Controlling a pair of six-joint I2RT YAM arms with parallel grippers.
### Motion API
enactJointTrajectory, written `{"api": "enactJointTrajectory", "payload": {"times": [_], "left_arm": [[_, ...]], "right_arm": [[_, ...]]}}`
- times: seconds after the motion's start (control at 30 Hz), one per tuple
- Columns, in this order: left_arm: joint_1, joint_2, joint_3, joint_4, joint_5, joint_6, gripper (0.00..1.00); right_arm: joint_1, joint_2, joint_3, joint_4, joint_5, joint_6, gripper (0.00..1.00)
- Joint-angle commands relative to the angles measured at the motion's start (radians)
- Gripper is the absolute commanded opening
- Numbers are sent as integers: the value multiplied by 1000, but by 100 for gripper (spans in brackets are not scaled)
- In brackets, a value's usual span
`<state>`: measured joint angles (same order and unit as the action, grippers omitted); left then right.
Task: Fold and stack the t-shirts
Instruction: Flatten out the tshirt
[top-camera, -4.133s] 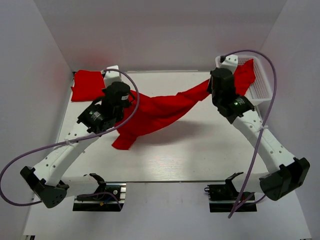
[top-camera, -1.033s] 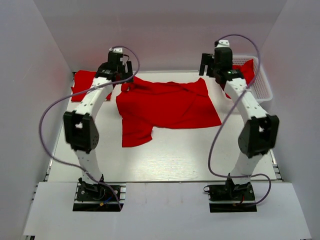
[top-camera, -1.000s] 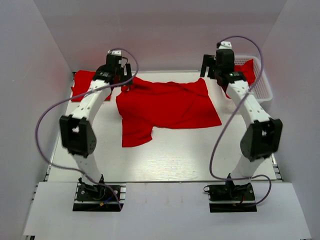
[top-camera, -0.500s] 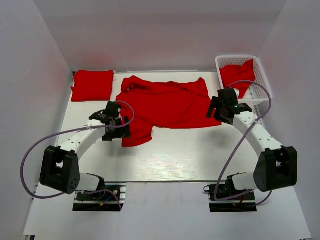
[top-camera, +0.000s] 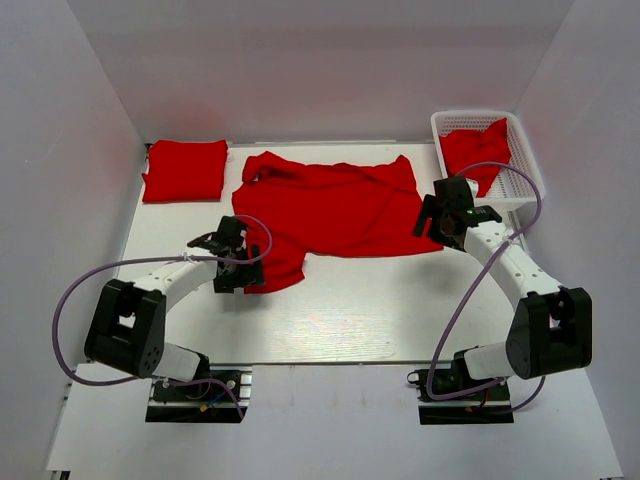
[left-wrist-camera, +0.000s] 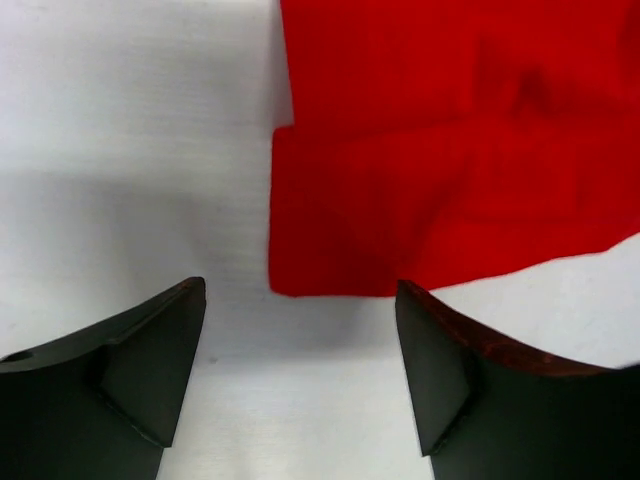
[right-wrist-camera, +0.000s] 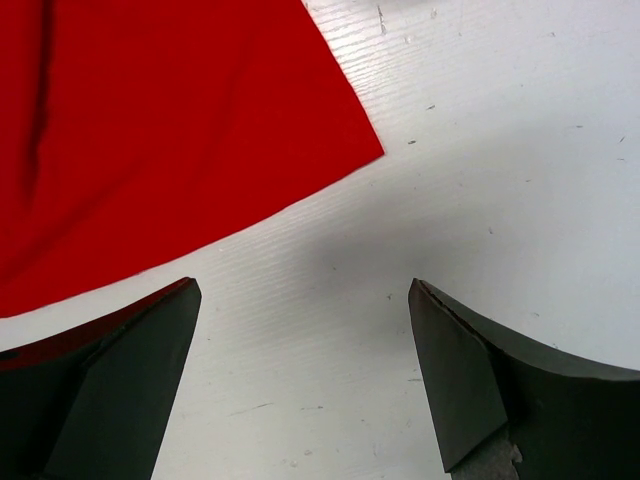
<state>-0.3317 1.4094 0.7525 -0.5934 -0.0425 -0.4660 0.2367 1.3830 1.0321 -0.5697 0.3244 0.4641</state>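
the white mesh basket (top-camera: 517, 186) sits at the far right corner of the surface (top-camera: 350, 300), and one crumpled red t-shirt (top-camera: 478, 150) lies in it, bunched against its far and left walls, with bare mesh showing on the near right side. at the far left corner, well apart from the basket, a folded red t-shirt (top-camera: 185, 170) rests as a flat rectangle. between them a spread red t-shirt (top-camera: 335, 205) lies open on the surface, its long axis running left to right, with what looks like the neck end toward the left and the straight hem toward the right. one sleeve (left-wrist-camera: 420, 220) points toward the near edge on the left side. the left end effector (top-camera: 238, 268) is low over the surface with its fingers (left-wrist-camera: 150, 350) spread wide, and the sleeve's end lies just beyond the gap between them, with no cloth pinched. the right end effector (top-camera: 432, 215) is likewise spread, holding nothing, over bare surface just beside the near right hem corner (right-wrist-camera: 340, 130) of the spread shirt.
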Motion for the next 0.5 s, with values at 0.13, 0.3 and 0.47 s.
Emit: {"api": "enactJointTrajectory", "payload": {"times": [0.13, 0.3, 0.47], "left_arm": [[-4, 52, -18, 112, 7, -13, 59], [-13, 60, -88, 121, 50, 7, 34], [-23, 42, -147, 156, 70, 7, 1]], "right_arm": [[-5, 14, 8, 14, 33, -7, 90], [-10, 39, 9, 7, 70, 4, 90], [-13, 63, 17, 7, 82, 19, 90]]}}
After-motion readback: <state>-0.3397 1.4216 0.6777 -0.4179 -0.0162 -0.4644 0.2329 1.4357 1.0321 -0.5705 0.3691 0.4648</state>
